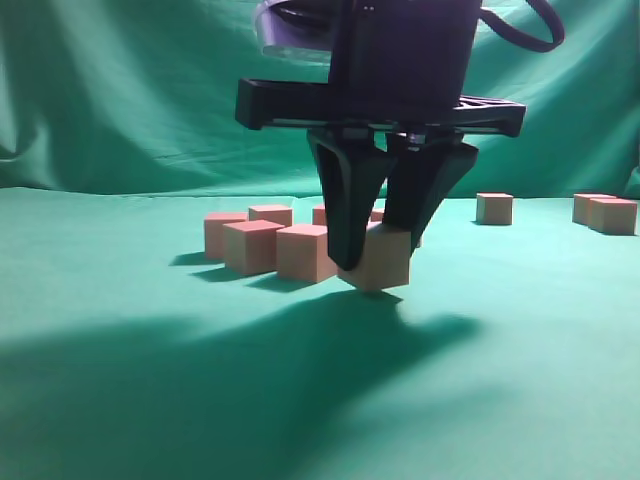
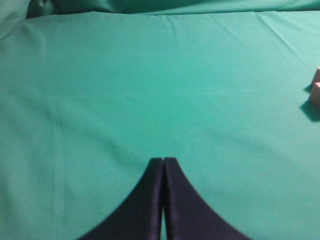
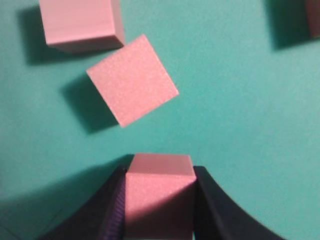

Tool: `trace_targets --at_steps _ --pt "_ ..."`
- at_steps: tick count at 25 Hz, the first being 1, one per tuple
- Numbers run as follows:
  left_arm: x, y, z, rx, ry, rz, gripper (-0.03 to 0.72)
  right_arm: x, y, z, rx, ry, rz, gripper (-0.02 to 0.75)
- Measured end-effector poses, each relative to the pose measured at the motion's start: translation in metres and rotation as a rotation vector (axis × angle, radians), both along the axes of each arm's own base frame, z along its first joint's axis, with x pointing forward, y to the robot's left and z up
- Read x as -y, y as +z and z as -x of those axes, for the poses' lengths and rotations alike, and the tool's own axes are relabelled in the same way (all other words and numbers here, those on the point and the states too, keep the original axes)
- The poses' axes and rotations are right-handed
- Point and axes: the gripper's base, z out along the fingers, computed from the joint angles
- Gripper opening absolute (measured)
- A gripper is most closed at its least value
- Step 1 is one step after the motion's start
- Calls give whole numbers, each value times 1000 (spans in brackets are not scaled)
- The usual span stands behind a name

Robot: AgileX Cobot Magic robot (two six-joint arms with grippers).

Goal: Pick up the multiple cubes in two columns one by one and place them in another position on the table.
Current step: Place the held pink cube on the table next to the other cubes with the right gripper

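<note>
My right gripper [image 1: 372, 262] is shut on a pinkish cube [image 1: 380, 262], held tilted just above the green table [image 1: 150, 380]. In the right wrist view the held cube [image 3: 159, 192] sits between the black fingers [image 3: 159, 200]. Several more cubes [image 1: 262, 243] stand in a group behind and to the left. In the right wrist view two of them lie ahead, one turned [image 3: 132, 80] and one square [image 3: 80, 22]. My left gripper [image 2: 163, 161] is shut and empty over bare cloth. It does not show in the exterior view.
Other cubes stand apart at the back right: one alone [image 1: 494, 208] and a pair near the right edge [image 1: 606, 212]. Two cube corners [image 2: 316, 90] show at the right edge of the left wrist view. Green cloth drapes up as a backdrop [image 1: 120, 90].
</note>
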Motion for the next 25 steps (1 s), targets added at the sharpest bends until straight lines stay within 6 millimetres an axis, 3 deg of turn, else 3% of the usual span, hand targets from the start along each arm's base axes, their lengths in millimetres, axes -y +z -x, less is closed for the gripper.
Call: trace_targets --at_steps 20,25 --pt "0 0 0 0 0 0 0 0 -6 -2 3 12 27 267" --pt "0 0 0 0 0 0 0 -1 -3 1 -15 -4 7 574"
